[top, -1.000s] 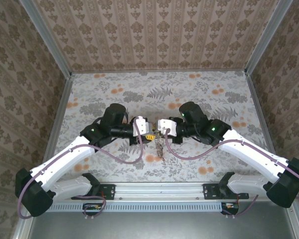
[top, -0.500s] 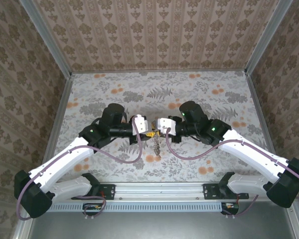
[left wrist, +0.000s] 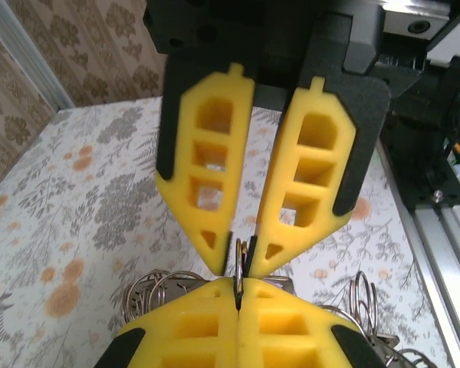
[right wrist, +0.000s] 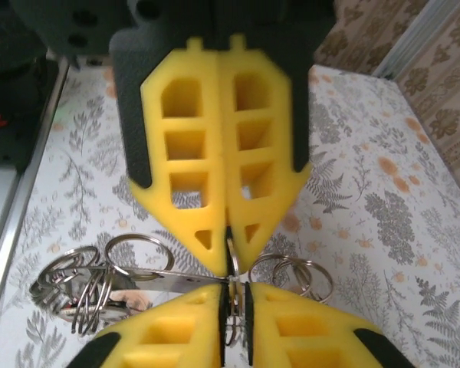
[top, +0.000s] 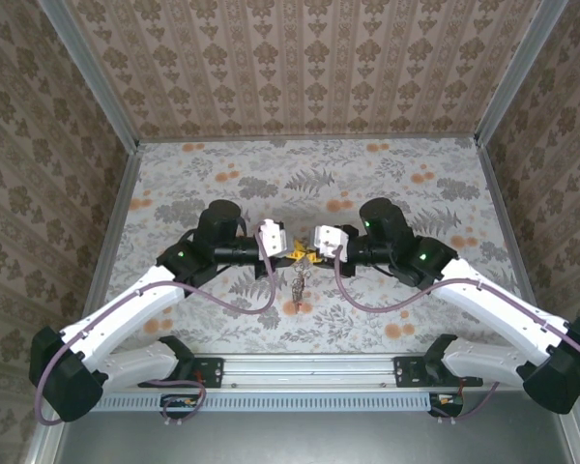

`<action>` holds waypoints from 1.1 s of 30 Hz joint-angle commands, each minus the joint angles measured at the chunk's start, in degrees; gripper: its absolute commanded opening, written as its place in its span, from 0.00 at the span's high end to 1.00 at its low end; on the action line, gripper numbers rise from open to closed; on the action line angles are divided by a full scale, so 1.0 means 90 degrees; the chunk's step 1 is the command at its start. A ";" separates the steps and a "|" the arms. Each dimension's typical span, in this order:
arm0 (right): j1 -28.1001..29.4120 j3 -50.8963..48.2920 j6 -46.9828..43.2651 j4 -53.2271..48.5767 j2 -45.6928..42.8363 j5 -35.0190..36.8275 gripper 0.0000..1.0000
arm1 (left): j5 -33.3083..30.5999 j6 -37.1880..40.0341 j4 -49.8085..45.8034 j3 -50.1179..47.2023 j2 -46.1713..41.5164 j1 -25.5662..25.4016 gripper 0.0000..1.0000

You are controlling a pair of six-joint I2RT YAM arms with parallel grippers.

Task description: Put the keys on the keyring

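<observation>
Left gripper (top: 293, 253) and right gripper (top: 312, 257) meet tip to tip at mid-frame in the top view, with the keys (top: 297, 283) bunched just below them over the bench (top: 203, 184).

Left wrist view: at the bottom edge, the left gripper is clamped tight on the thin keyring (left wrist: 241, 257). The right gripper above is slightly parted around it.

Right wrist view: the keyring sits between narrowly parted fingers (right wrist: 176, 330) at bottom centre, with loose rings (right wrist: 138, 251) at lower left.
</observation>
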 commanded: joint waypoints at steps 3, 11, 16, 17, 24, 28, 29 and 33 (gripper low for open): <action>-0.0119 -0.0253 0.0369 0.0524 -0.0402 -0.0458 0.74 | 0.0737 -0.0724 0.1455 -0.0331 -0.0187 0.0082 1.00; -0.0224 -0.0457 0.0265 0.0278 -0.0790 -0.0501 0.73 | 0.0957 -0.1179 0.2208 -0.0597 -0.0228 0.0188 1.00; -0.0234 -0.0372 0.0308 0.0173 -0.0709 -0.0667 0.75 | 0.1119 -0.1263 0.2364 -0.0643 -0.0188 0.0188 1.00; -0.0229 -0.0344 0.0317 0.0175 -0.0668 -0.0709 0.76 | 0.1131 -0.1257 0.2378 -0.0637 -0.0171 0.0190 1.00; -0.0229 -0.0193 0.0409 0.0411 -0.0347 -0.0809 0.82 | 0.1241 -0.1239 0.2386 -0.0586 -0.0067 0.0176 1.00; -0.0230 -0.0187 0.0517 0.0595 -0.0232 -0.0882 0.85 | 0.1241 -0.1289 0.2545 -0.0612 0.0007 0.0154 1.00; -0.0230 -0.0182 0.0539 0.0633 -0.0227 -0.0881 0.87 | 0.1241 -0.1287 0.2530 -0.0607 0.0031 0.0150 1.00; -0.0229 -0.0283 0.0671 0.0909 -0.0267 -0.0884 0.91 | 0.1190 -0.1268 0.2520 -0.0620 0.0114 0.0131 1.00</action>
